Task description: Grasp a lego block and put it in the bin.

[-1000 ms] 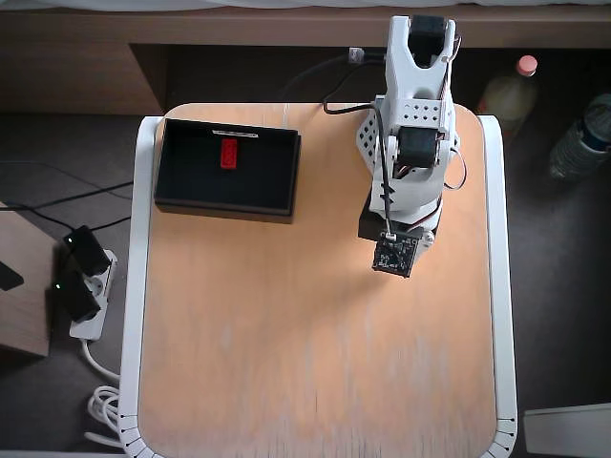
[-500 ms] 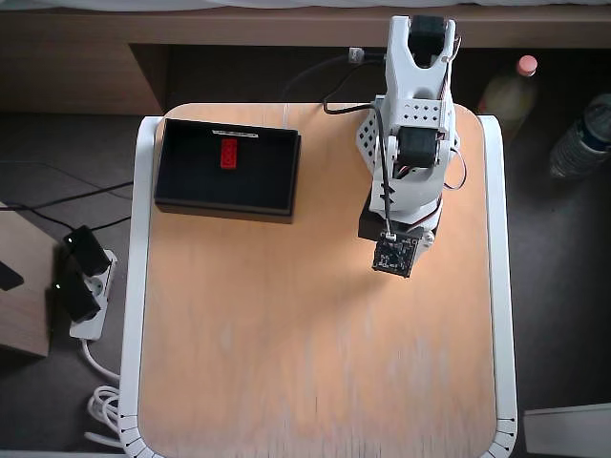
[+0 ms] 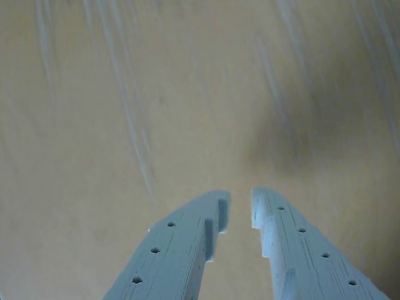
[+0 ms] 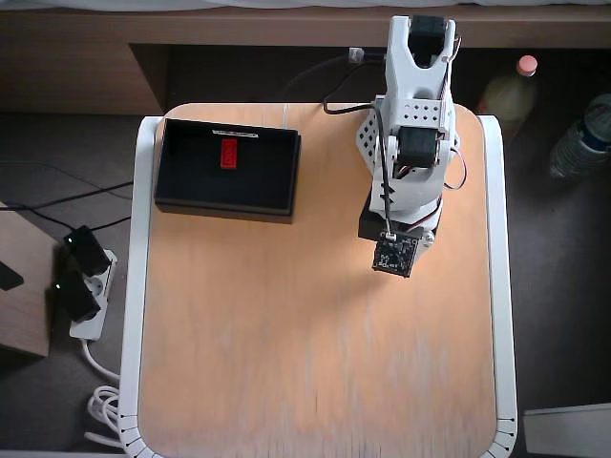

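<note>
The red lego block lies inside the black bin, close to its far wall, at the table's back left in the overhead view. The white arm is folded at the back right, well apart from the bin, with its wrist camera board facing down. My gripper fills the bottom of the wrist view. Its two pale fingers are nearly together, shut, with only a thin slit and nothing held, above bare wood. Neither block nor bin appears in the wrist view.
The wooden tabletop has white rails along its left and right sides. Off the table, two bottles stand on the floor to the right, and a power strip with cables lies to the left.
</note>
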